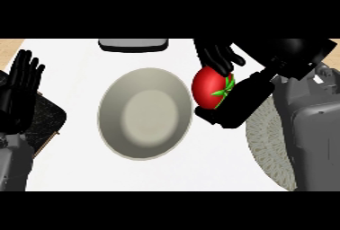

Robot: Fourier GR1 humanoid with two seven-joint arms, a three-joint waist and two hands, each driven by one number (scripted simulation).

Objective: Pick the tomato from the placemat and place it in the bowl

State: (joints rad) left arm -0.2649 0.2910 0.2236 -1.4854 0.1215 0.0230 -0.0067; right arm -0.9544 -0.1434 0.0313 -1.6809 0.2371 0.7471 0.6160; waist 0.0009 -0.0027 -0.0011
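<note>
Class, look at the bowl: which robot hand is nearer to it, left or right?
Right. The right robot hand, curled round the tomato, is just beside the bowl's right rim; the left robot hand rests open, farther off at the view's left edge.

Red tomato (208, 87), green stalk; beige bowl (145, 113); pale, perhaps woven placemat (267, 143)
</note>
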